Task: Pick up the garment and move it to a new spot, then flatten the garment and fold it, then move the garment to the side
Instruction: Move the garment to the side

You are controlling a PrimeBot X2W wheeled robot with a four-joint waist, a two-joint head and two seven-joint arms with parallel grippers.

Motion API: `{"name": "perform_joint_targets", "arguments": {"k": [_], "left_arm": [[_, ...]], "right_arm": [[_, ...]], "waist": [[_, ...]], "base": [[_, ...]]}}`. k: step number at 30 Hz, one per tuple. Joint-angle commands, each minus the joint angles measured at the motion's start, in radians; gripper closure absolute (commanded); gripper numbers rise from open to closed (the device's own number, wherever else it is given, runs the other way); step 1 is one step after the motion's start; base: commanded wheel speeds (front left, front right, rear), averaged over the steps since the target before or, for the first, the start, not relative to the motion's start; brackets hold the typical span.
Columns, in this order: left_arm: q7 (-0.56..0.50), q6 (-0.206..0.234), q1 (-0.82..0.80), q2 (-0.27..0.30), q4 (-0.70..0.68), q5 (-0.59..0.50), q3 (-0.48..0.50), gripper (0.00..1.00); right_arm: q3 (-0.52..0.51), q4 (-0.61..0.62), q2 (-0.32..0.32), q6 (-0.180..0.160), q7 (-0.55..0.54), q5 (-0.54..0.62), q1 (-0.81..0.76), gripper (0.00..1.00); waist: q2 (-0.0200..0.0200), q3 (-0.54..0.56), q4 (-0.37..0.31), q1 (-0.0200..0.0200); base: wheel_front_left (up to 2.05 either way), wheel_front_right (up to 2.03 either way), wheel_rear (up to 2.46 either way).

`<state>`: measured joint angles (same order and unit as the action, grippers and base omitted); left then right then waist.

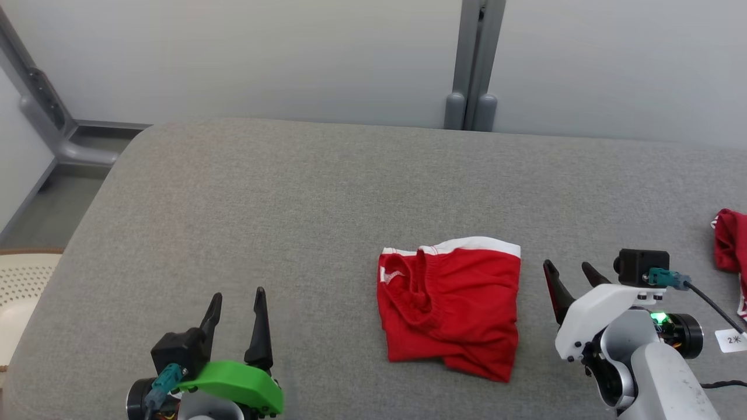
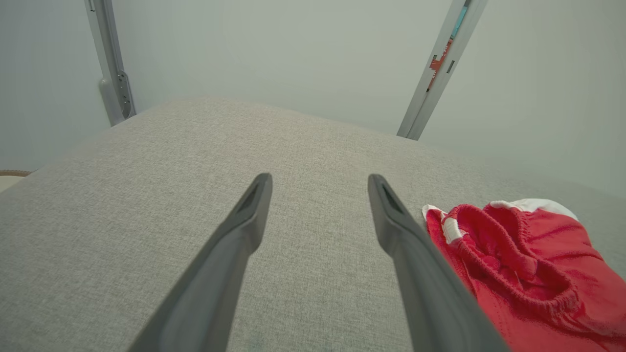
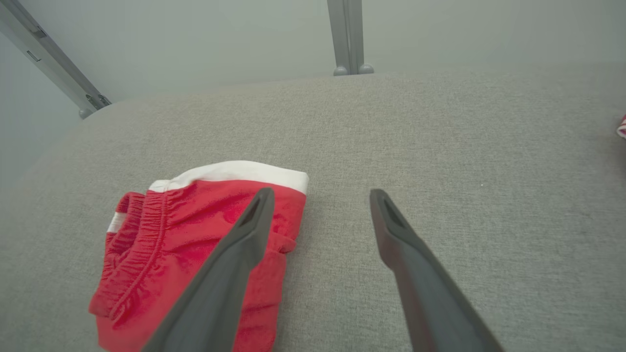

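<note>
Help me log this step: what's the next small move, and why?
Probably ease the right gripper left to the near edge of the shorts: both grippers stand open and empty, the shorts lie loosely folded, and it is nearer than the left gripper.

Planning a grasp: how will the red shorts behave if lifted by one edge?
Probably floppy: the red shorts lie in soft creases and loose layers, so they would likely droop and unfold. Likely light, being thin cloth. Pushed, they may bunch rather than slide, since the grey woven surface looks rough.
</note>
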<state>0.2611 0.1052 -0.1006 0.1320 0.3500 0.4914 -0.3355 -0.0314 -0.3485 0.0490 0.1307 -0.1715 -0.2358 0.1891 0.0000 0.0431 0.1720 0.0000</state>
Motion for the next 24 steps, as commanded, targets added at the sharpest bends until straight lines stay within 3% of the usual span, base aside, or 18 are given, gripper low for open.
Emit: {"name": "perform_joint_targets", "arguments": {"k": [1,11,18,19,22,23,24], "left_arm": [[0.001,0.001,-0.020,0.006,-0.005,0.001,0.004,0.00],[0.003,0.000,-0.031,0.012,-0.051,-0.007,0.006,0.00],[0.004,0.002,-0.034,0.004,-0.071,-0.014,-0.001,0.00],[0.004,0.003,-0.033,0.004,-0.072,-0.014,0.000,0.00],[0.004,0.004,-0.030,0.006,-0.075,-0.018,-0.002,0.00],[0.004,0.004,-0.030,0.006,-0.076,-0.019,-0.003,0.00],[0.004,0.005,-0.029,0.006,-0.076,-0.019,-0.002,0.00]], "right_arm": [[-0.006,-0.020,0.003,0.000,-0.018,0.004,0.016,0.00],[-0.015,-0.159,0.003,0.000,-0.073,-0.056,0.043,0.00],[0.032,-0.242,0.002,0.000,-0.074,-0.100,0.048,0.00],[0.044,-0.253,0.001,0.000,-0.073,-0.103,0.050,0.49],[0.071,-0.276,-0.001,0.000,-0.062,-0.098,0.060,0.73],[0.076,-0.284,0.000,0.000,-0.053,-0.093,0.067,1.00],[0.081,-0.290,0.000,0.000,-0.047,-0.091,0.074,1.00]], "waist": [[0.0000,-0.019,0.031,0.0000],[0.0000,-0.084,0.124,0.0000],[0.0000,-0.107,0.145,0.0000],[0.0000,-0.108,0.144,0.0000],[0.0000,-0.109,0.138,0.0000],[0.0000,-0.109,0.133,0.0000],[0.0000,-0.109,0.127,0.0000]], "base": [[0.00,0.00,0.00],[0.00,0.00,0.00],[0.00,0.00,0.00],[0.00,0.00,0.00],[0.00,0.00,0.00],[0.00,0.00,0.00],[0.00,0.00,0.00]]}}
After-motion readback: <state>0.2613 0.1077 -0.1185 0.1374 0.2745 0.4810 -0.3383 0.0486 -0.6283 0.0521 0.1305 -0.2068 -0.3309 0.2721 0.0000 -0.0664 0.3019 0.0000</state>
